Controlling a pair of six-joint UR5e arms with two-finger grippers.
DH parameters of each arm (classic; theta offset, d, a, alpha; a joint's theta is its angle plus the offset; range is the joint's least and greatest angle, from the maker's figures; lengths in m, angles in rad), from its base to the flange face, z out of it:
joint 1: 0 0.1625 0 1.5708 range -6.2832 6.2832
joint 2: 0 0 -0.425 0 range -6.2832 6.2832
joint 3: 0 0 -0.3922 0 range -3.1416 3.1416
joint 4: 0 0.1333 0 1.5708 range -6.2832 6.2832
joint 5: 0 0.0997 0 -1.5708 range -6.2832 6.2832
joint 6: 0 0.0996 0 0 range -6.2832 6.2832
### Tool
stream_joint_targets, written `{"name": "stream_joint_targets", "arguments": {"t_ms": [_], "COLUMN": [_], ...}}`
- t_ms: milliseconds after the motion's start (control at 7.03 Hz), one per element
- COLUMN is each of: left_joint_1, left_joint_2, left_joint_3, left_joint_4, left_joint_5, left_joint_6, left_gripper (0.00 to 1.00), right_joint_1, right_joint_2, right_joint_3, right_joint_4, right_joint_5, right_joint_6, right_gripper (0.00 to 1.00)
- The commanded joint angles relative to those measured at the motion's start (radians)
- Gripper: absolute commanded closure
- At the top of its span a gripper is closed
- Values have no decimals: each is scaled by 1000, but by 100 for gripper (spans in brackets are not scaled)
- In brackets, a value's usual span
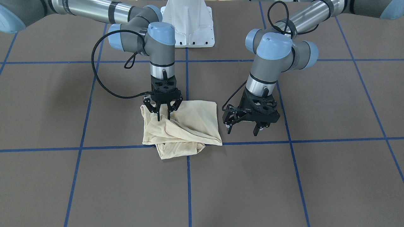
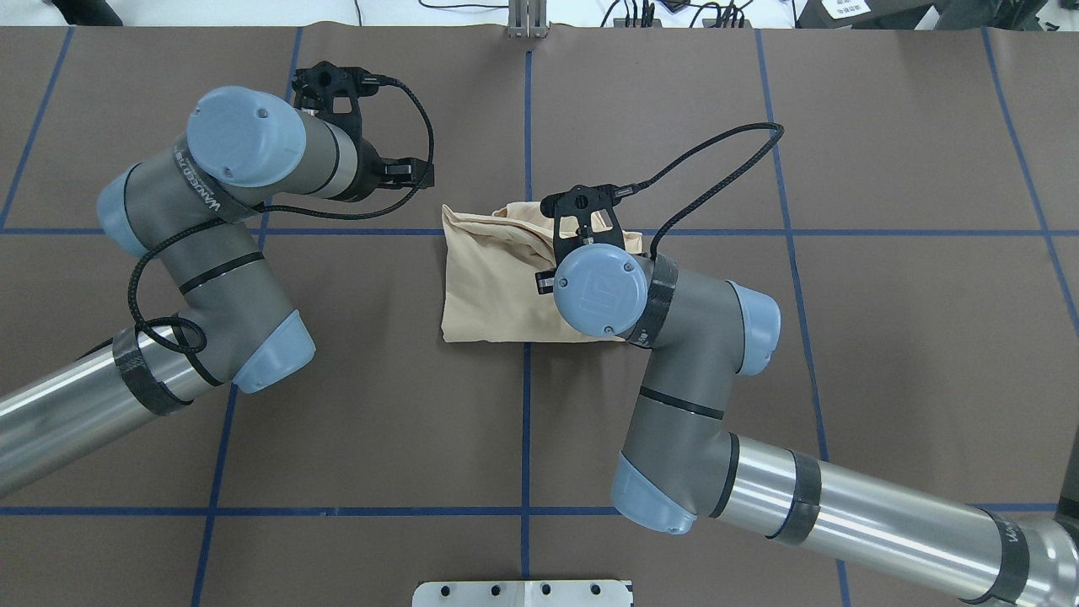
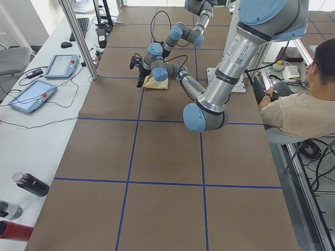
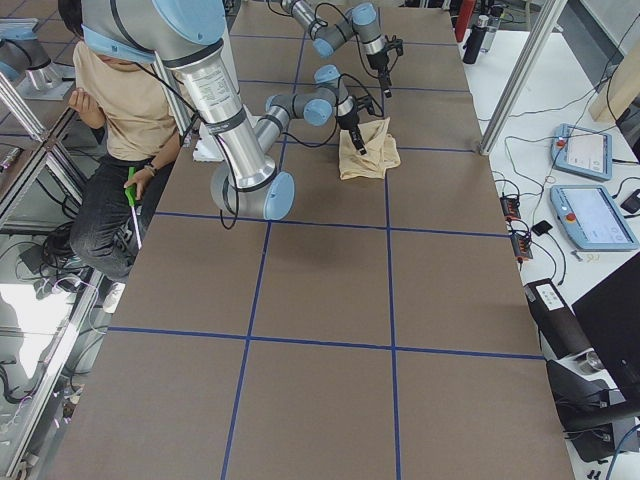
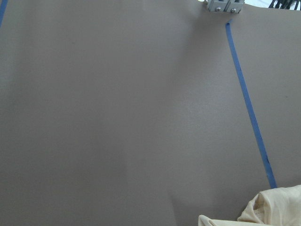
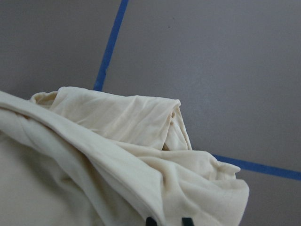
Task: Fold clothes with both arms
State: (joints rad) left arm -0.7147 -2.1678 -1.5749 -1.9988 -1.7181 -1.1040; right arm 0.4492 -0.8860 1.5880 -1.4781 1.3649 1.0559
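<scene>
The pale cream shirt (image 1: 186, 126) lies as a folded, rumpled bundle near the table's middle, with its print hidden. It also shows in the overhead view (image 2: 489, 287). My right gripper (image 1: 163, 118) points straight down onto the bundle's corner on that view's right, its fingers drawn close together on a fold of cloth. In the right wrist view its fingertips (image 6: 150, 220) sit at the bottom edge against the shirt (image 6: 117, 155). My left gripper (image 1: 242, 130) is open and empty, hovering just off the shirt's other side. The left wrist view shows only a shirt corner (image 5: 273, 207).
The brown table cover carries a blue tape grid (image 1: 188, 176). The white pedestal base (image 1: 189, 25) stands at the robot's side. A seated operator (image 3: 298, 110) is beside the table. Tablets (image 3: 31, 94) and bottles (image 3: 31, 184) lie on the side bench.
</scene>
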Motion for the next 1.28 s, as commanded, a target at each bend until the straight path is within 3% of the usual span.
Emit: {"name": "stream_joint_targets", "arguments": {"t_ms": [0,142,284,427,569,853,1138], "left_joint_1": [0,0,0,0,0,0,-41], "left_joint_2": [0,0,0,0,2,11,70], "left_joint_3": [-4,-5,-10,-17,-19,-43,-142], "left_joint_4": [0,0,0,2,2,6,43], "left_joint_5": [-2,-2,-2,-3,-5,-59,-153], "left_joint_6": [-1,-2,-2,-2,-2,9,89], "left_gripper": [0,0,0,0,0,0,0], "right_joint_1": [46,80,100,105,127,233,336], "right_joint_2": [9,39,85,116,133,168,153], "right_joint_3": [-20,-90,-217,-341,-362,-359,-326], "right_joint_4": [2,15,113,274,300,295,228], "right_joint_5": [-21,-24,-42,-52,-29,235,450], "right_joint_6": [-25,-60,-62,-59,-56,-62,-66], "right_gripper": [100,100,85,1,0,0,0]}}
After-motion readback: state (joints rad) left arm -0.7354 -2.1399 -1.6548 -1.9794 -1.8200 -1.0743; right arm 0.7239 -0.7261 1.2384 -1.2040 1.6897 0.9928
